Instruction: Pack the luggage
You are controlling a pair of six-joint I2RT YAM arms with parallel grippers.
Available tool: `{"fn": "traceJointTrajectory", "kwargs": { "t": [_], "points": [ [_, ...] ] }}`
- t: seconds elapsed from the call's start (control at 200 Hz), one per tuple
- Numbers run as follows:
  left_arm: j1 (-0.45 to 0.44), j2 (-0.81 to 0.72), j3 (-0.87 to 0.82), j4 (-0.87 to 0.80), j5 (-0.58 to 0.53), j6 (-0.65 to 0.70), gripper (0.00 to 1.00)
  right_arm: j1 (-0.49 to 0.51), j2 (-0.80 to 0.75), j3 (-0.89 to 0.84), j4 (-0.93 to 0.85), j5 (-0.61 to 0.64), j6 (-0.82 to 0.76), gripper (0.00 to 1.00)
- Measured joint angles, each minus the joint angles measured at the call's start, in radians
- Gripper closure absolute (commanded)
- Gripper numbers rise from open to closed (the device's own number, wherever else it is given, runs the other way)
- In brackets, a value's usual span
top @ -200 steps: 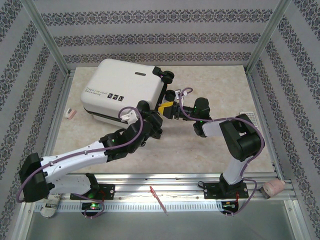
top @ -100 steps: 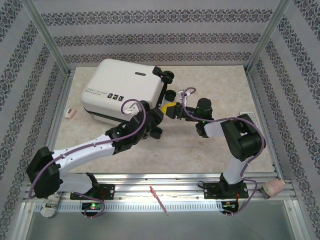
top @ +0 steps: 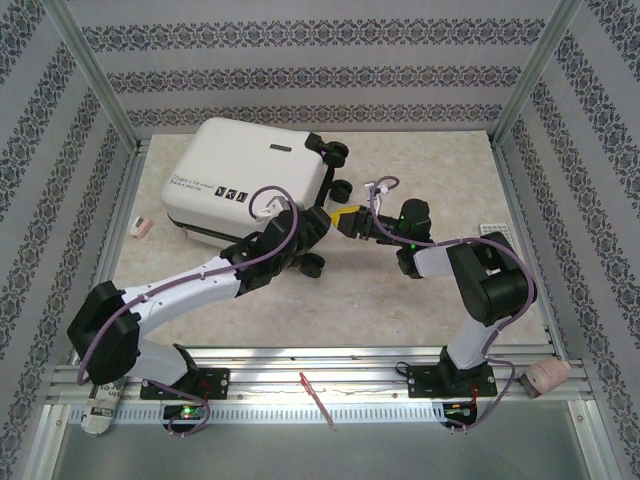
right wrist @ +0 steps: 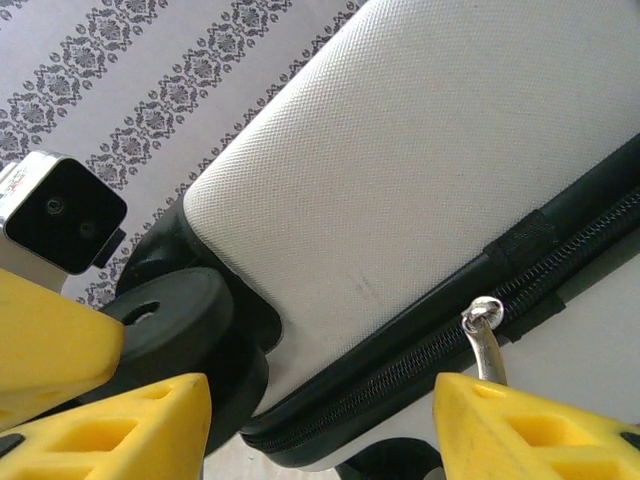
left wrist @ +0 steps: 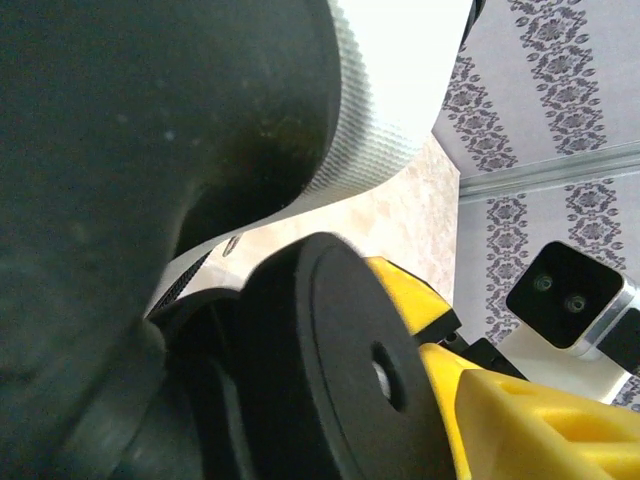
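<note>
The case (top: 245, 175) lies shut and flat at the far left of the table (top: 400, 300). The left gripper (top: 303, 232) sits at its near right corner, close by a wheel (left wrist: 330, 370); I cannot tell how its jaws stand. Just to the right, the right gripper (top: 347, 217) faces the zipped edge with its yellow fingers (right wrist: 530, 425) spread, the zip pull (right wrist: 486, 335) beside one of them.

From above, the left gripper (top: 310, 228) sits tight by the corner of the luggage (top: 245, 170), and its own wrist covers the fingertips — I can't tell how the jaws stand. The black logos (top: 215, 190) are too small to read. My left wrist camera has a big dark blur (left wrist: 120, 200) over its left half, and the black wheel (left wrist: 310, 340) is cut off at the bottom. The yellow fingers (right wrist: 110, 430) of the right gripper (right wrist: 320, 420) run off the bottom edge too.
</note>
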Motion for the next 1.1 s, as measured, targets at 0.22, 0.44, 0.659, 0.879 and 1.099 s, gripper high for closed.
{"fn": "traceJointTrajectory", "kwargs": {
  "t": [0.22,0.44,0.659,0.879,1.099],
  "points": [
    [0.002,0.005,0.004,0.003,0.026,-0.015,0.5,0.0,0.0,-0.013,0.0,0.013,-0.008,0.41],
    [0.004,0.005,0.0,0.021,0.023,-0.056,0.61,0.0,0.006,-0.019,0.0,0.043,-0.042,0.41],
    [0.009,-0.01,-0.021,0.034,0.007,-0.063,0.3,0.0,0.079,0.005,-0.001,0.052,-0.056,0.4],
    [0.023,-0.042,-0.062,0.045,-0.013,-0.064,0.29,0.01,0.105,0.091,-0.002,0.035,-0.047,0.47],
    [0.025,-0.124,-0.137,0.049,-0.055,-0.08,0.25,0.08,0.104,0.103,-0.042,0.003,-0.089,0.53]
  ]
}}
